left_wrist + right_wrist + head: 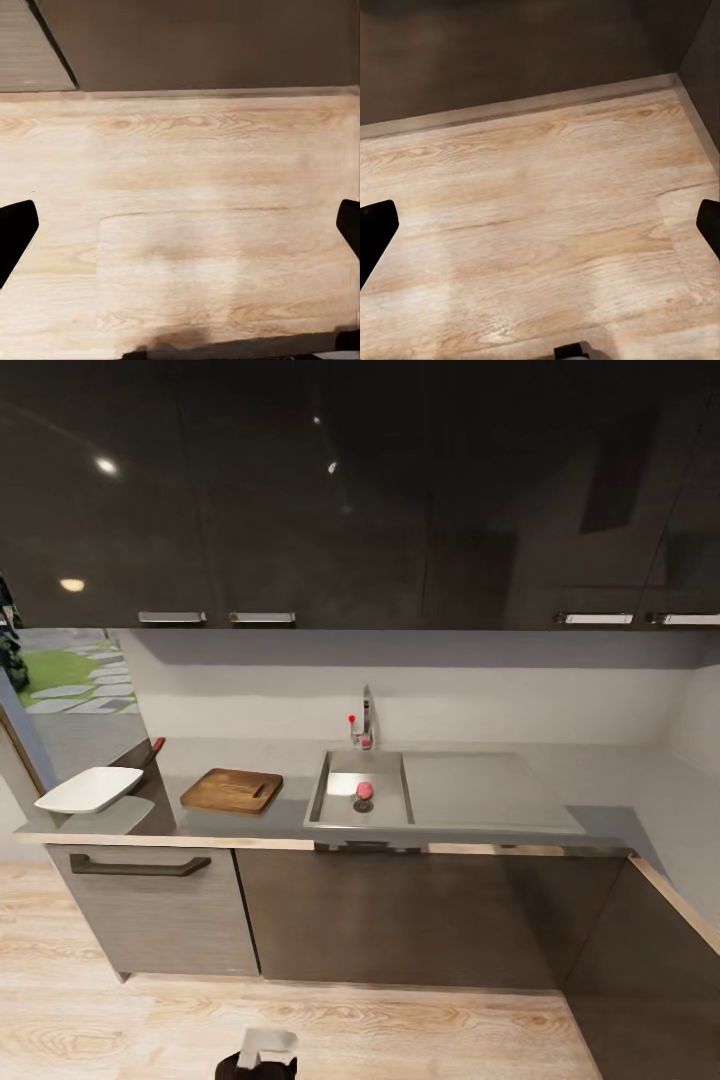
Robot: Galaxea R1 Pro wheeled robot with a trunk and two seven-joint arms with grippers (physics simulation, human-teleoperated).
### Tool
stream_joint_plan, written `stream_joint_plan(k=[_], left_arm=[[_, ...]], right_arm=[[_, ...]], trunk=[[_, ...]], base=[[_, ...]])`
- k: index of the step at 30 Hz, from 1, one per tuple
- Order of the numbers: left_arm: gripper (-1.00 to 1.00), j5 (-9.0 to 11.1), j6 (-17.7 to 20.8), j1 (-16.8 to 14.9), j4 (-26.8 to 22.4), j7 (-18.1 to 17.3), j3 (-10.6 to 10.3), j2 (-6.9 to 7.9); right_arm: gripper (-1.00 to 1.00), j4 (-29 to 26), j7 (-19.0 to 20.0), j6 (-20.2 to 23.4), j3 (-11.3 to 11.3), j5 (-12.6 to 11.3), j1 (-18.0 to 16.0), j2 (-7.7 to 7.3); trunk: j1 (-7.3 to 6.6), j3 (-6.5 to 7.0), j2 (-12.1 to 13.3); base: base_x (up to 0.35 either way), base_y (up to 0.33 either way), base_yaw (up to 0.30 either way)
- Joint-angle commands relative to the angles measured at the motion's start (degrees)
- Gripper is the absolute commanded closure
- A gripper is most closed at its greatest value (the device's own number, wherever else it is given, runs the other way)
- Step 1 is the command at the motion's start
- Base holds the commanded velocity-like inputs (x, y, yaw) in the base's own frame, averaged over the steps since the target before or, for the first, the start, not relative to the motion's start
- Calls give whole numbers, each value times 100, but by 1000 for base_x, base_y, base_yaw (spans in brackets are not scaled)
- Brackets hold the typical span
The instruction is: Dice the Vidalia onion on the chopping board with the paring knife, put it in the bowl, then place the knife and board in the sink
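The Vidalia onion, small and pinkish-red, lies in the grey sink beside the round drain. Left of the sink, the brown chopping board rests flat on the grey countertop. The white bowl stands at the counter's far left end. Behind the bowl the paring knife shows its reddish handle; its blade is hard to make out. My left gripper and right gripper both hang open over the wooden floor, fingertips wide apart, nothing between them, well below and in front of the counter.
A chrome tap stands behind the sink, with a flat drainboard to its right. Dark wall cabinets hang above; dark base cabinets front the counter. The counter turns a corner at the right. Light wood floor lies between me and the cabinets.
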Motion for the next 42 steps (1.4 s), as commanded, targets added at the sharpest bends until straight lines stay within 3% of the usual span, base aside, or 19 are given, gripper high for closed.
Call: stream_joint_plan(k=[1,6,12,14,15,22,23,24,34,38,40,41,42], left_arm=[[-100,-12,332,-78,-245,33,-119,-3],[-100,-11,1308,-437,-994,36,-387,-24],[-100,-9,2121,-901,-1464,38,-553,-39],[-100,-9,2462,-1116,-1636,38,-617,-87],[-100,-9,2696,-1366,-1804,41,-678,-142],[-100,1,3017,-2099,-2037,48,-755,-240],[-100,6,3539,-2361,-2181,42,-776,-270],[-100,10,3746,-2499,-2250,40,-801,-283],[-100,52,4062,-3520,-2347,37,-905,-322],[-100,65,4079,-4107,-2164,37,-910,-353],[-100,76,4085,-4496,-1933,37,-911,-374],[-100,120,4087,-4946,-1603,37,-911,-388],[-100,299,4084,-5587,-993,35,-911,-399]], right_arm=[[-100,-1,-17,-9,27,-37,1,-3],[-100,41,-21,-9,27,-37,1,-2],[-100,78,-37,-10,21,-37,1,-2],[-100,86,-41,-9,19,-37,1,-3],[-100,93,-43,-6,19,-37,1,-3],[-100,196,-43,7,18,-37,1,-3],[-100,229,-44,8,18,-37,1,-6],[-100,237,-44,5,18,-37,1,-7],[-100,246,-44,0,18,-45,1,-12],[-100,247,-44,0,18,-46,1,-12],[-100,248,-44,0,18,-46,1,-12],[-100,248,-44,-3,18,-46,1,-12],[-100,248,-44,-6,18,-46,1,-9]], trunk=[[4,-13,-12],[4,-13,-12],[4,-13,-12],[4,-13,-12],[4,-13,-12],[4,-13,-12],[4,-13,-12],[4,-13,-12],[4,-13,-12],[4,-13,-12],[4,-13,-12],[4,-13,-12],[4,-13,-12]], base=[[0,0,0],[0,0,0],[0,0,0],[0,0,0],[0,0,0],[0,0,0],[0,0,0],[0,0,0],[0,0,0],[0,0,0],[0,0,0],[0,0,0],[0,0,0]])
